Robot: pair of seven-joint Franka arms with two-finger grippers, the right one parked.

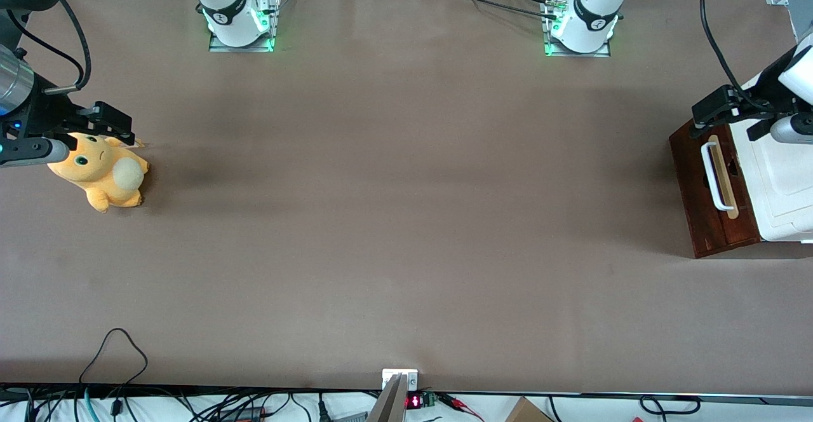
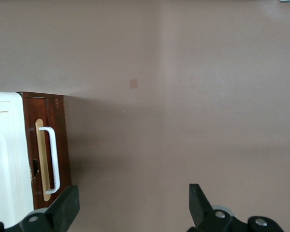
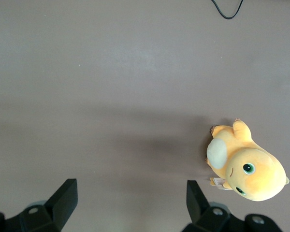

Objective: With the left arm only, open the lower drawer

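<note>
Approach step: my released claw (image 2: pixel 133 205) hovers above the lower drawer (image 2: pixel 50 150); next I must descend onto its white handle (image 2: pixel 52 158).

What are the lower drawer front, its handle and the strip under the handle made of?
Lower drawer: looks like dark reddish-brown wood with a glossy varnish; it shows a sheen and faint grain. Handle: smooth white U-shaped bar, plastic or painted metal, can't tell which. Strip: pale, matte, likely unfinished light wood. The tool hangs open above the drawer unit, touching nothing.
</note>
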